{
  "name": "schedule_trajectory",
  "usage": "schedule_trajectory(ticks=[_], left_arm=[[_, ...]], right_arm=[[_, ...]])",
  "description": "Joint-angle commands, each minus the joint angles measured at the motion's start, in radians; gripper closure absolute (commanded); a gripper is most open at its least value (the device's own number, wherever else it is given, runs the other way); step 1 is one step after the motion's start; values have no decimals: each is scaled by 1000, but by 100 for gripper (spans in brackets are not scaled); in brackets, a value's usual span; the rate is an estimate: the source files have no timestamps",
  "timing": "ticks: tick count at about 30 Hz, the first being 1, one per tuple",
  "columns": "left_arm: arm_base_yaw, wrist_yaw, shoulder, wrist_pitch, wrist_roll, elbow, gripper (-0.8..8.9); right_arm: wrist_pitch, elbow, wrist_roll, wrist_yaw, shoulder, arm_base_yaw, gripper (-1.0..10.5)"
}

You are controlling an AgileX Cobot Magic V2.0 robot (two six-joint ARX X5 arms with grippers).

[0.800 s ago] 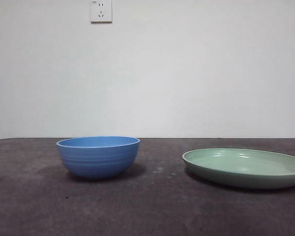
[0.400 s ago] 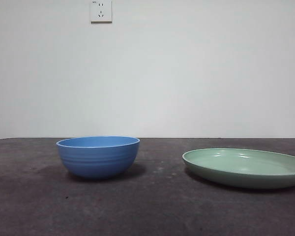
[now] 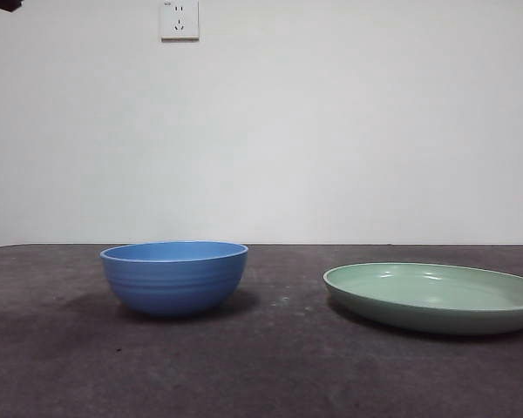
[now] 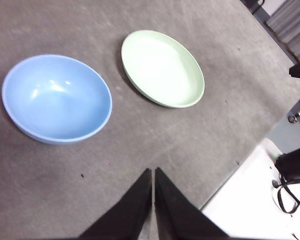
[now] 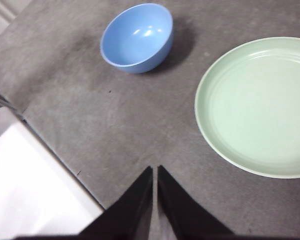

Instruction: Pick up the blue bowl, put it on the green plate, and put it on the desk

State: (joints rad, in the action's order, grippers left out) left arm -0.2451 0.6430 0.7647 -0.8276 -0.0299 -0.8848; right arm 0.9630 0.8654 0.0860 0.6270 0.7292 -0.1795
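In the front view the bowl (image 3: 174,277) and plate (image 3: 436,297) sit apart on the worktop (image 3: 270,366), open room between them; a black tip (image 3: 2,4) has come into the top corner since a moment ago. From my left wrist, my left end effector (image 4: 153,172) hangs high, jaws together, near the worktop's edge. From my right wrist, my right end effector (image 5: 155,170) is likewise closed and empty, the ribbed blue bowl beyond.

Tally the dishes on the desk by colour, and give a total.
Blue: 1, the blue bowl, empty, standing on the desk.
Green: 1, the green plate, empty, apart from the bowl.
Total: 2 dishes.
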Motion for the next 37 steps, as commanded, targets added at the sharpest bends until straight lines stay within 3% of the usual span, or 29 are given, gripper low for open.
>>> schedule_trajectory(ticks=[1, 5, 7, 11, 13, 21, 32, 37], left_arm=[[-4, 6, 8, 10, 22, -22, 804], [-4, 5, 8, 11, 22, -22, 788], [-4, 5, 8, 11, 22, -22, 730], [-4, 5, 8, 11, 18, -22, 459], [-4, 5, 8, 11, 18, -22, 382], [-4, -6, 9, 14, 18, -22, 375], [-6, -102, 97, 47, -33, -101, 377], [-20, -192, 208, 40, -38, -189, 377]], right_arm=[[-1, 20, 16, 2, 7, -10, 938], [-1, 20, -8, 2, 8, -10, 932], [-1, 20, -9, 2, 7, -10, 860], [-1, 20, -26, 2, 8, -10, 570], [-1, 20, -26, 2, 7, -10, 547], [-2, 20, -26, 2, 7, -10, 547], [-5, 20, -26, 2, 7, -10, 547], [-5, 20, -26, 2, 7, -10, 547]])
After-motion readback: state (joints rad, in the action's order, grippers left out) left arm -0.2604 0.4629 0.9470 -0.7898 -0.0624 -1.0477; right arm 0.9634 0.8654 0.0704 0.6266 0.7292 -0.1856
